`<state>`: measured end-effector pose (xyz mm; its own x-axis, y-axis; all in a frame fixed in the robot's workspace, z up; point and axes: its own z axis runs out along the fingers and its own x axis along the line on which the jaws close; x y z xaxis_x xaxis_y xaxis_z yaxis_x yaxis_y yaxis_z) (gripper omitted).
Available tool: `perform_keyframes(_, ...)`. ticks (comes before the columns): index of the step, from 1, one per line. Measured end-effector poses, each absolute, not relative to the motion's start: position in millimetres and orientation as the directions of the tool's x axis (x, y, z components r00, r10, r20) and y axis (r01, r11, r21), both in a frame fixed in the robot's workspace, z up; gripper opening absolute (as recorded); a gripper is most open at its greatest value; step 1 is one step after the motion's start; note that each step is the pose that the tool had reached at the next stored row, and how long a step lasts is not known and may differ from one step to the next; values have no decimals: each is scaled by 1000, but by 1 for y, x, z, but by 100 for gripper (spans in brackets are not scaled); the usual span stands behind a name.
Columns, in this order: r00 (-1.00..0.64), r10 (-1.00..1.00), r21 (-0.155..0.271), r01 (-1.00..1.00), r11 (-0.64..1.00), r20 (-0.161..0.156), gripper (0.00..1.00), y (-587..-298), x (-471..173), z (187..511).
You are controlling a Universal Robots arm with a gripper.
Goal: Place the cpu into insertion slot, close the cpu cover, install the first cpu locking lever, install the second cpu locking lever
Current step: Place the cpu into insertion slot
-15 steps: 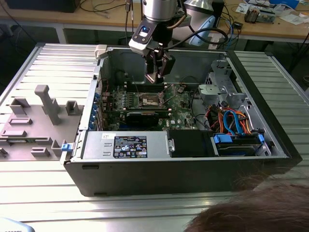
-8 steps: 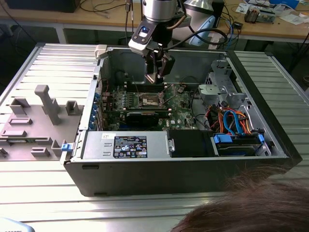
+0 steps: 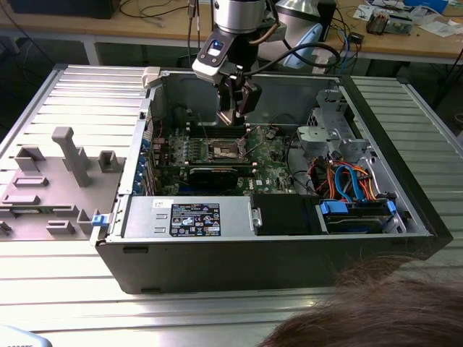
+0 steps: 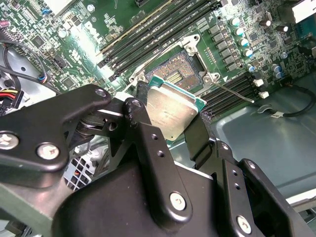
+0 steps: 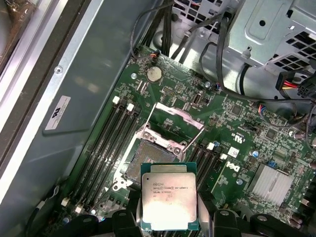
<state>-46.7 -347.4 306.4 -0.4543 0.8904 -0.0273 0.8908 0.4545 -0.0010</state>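
Observation:
My gripper hangs inside the open computer case, above the green board. It is shut on the cpu, a flat square chip with a silvery top, held by two opposite edges between black fingers. In the second wrist view the cpu hovers just off the insertion slot, apart from it. The insertion slot has its dark contact field bare. The cpu cover, a thin metal frame, stands swung open on the slot's right side in the exterior view. A thin wire lever sticks out beside the slot.
Long black memory slots flank the socket on both sides. A drive cage and coloured cables fill the case at the exterior view's right. A power supply sits in front. A grey fixture tray lies outside. A person's hair shows.

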Motion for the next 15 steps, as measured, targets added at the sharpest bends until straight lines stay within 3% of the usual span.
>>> perform_keyframes(15,-426,904,-1,905,426,-27,54,-347,-48,298)
